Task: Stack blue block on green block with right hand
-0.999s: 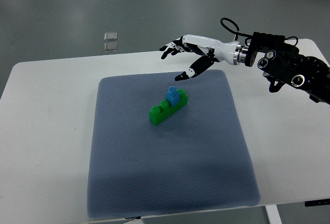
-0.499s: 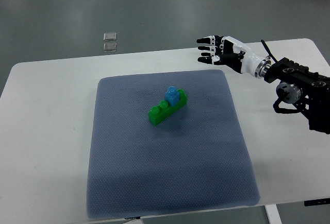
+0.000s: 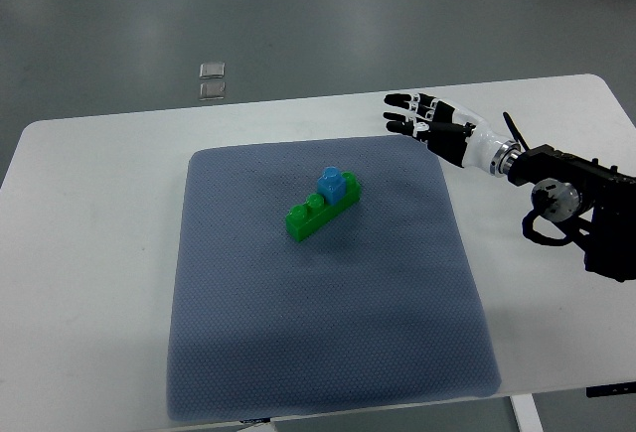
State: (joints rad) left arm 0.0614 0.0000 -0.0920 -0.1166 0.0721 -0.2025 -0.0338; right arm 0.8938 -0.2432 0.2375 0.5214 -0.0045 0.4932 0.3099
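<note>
A small blue block (image 3: pixel 332 185) sits on top of the long green block (image 3: pixel 320 210), near its right end, in the middle of the grey-blue mat (image 3: pixel 328 343). My right hand (image 3: pixel 422 119) hovers over the mat's far right corner, well to the right of the blocks, its fingers spread flat and holding nothing. The black forearm (image 3: pixel 576 199) runs off the right edge. No left arm shows.
The mat lies on a white table (image 3: pixel 89 253). Two small clear squares (image 3: pixel 212 80) lie on the grey floor beyond the table's far edge.
My right hand has drawn back to the right, away from the stacked blocks, and turned flat. The blue and green blocks have not moved.
</note>
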